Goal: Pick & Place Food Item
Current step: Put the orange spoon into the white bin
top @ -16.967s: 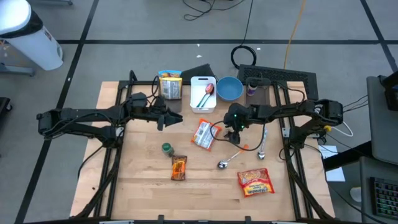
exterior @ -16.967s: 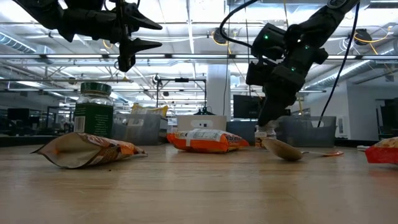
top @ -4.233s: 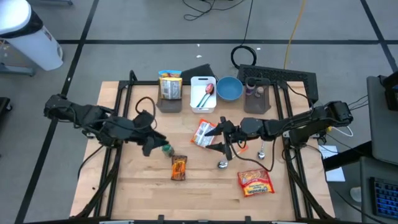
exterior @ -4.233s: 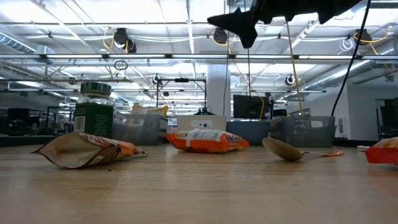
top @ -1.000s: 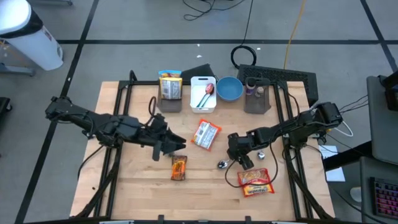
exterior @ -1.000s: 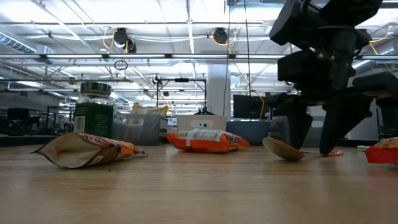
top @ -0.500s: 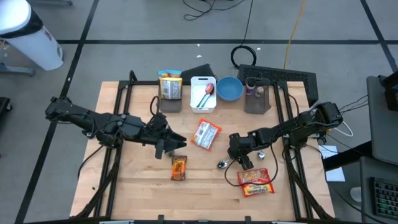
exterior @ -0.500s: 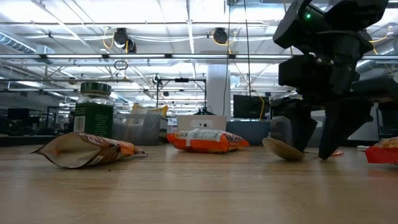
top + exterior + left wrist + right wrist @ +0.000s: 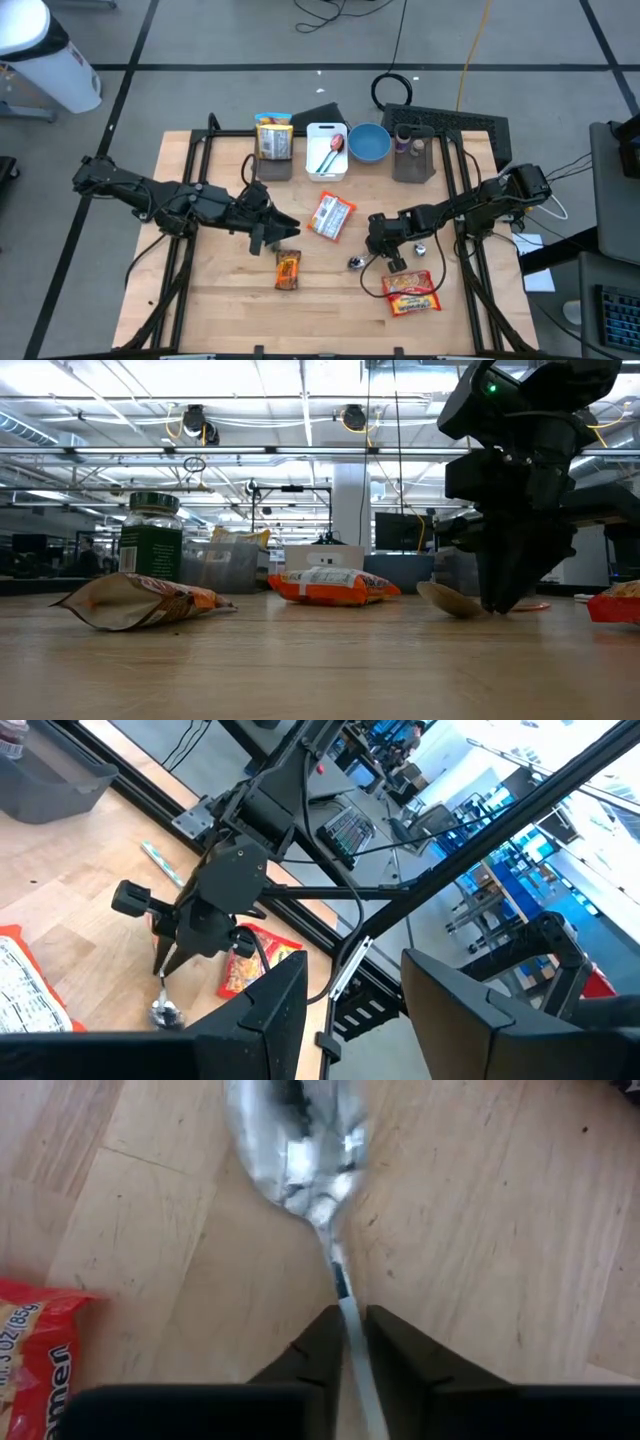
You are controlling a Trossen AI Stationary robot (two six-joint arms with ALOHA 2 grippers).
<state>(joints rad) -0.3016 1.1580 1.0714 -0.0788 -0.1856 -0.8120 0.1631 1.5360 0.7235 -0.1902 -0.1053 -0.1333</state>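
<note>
Spoon (image 9: 300, 1140) flat on the table (image 9: 330, 300), mid-right area, bowl end pointing away from the right arm, thin handle running straight back btwn the fingers. Right gripper (image 9: 345, 1335) is down on it now, fingers (image 9: 315, 1342) pinched narrow on the handle just behind the neck – looks like the grab's made, spoon not yet off the wood. In the low view the gripper stands near-vertical over the handle, bowl poking out beside it.

Key relation: long axis of spoon lines up w/ the gripper's reach, so I'd judge a straight lift keeps it balanced, tho the bowl end is heavy & may droop.

Ramen pack (image 9: 410, 292) sits just beside, toward the table's front edge – apart from the fingers.

Left gripper (image 9: 275, 232) waits mid-table, partway open, holding nothing, near the small snack bag (image 9: 288, 269). Right arm is clearly the nearer one.
</note>
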